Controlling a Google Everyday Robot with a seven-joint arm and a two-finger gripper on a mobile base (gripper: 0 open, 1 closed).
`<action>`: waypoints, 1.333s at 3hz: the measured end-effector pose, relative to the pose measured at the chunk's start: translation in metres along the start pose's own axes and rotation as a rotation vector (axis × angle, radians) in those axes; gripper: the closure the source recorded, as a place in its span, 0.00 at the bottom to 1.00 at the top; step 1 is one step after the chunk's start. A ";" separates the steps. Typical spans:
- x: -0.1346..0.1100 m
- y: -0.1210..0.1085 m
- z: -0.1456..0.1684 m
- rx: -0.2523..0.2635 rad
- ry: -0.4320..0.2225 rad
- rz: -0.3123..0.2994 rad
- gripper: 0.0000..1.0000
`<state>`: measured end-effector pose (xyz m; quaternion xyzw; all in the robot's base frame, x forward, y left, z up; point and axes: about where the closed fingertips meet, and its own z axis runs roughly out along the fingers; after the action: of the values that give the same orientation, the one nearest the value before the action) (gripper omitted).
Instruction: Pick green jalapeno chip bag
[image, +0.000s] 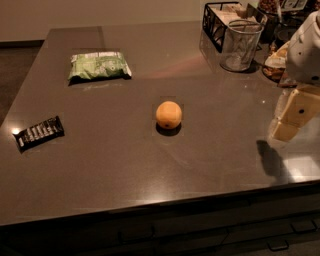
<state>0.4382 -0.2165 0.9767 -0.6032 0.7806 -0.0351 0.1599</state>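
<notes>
The green jalapeno chip bag (99, 65) lies flat on the dark counter at the back left, light green with white patches. My gripper (292, 117) hangs at the right edge of the view, above the counter's right side, far from the bag and to the right of the orange (169, 114). Its cream-coloured fingers point down and to the left. Nothing shows between them.
An orange sits mid-counter. A dark flat bar wrapper (39, 133) lies near the left front. A wire mesh cup (241, 45) and a black wire basket (218, 22) stand at the back right. The counter's front edge (150, 205) runs below.
</notes>
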 end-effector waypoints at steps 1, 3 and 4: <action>0.000 0.000 0.000 0.000 0.000 0.000 0.00; -0.048 -0.047 0.021 -0.007 -0.061 0.085 0.00; -0.087 -0.083 0.039 -0.008 -0.110 0.148 0.00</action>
<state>0.5460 -0.1502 0.9780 -0.5456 0.8132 0.0131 0.2021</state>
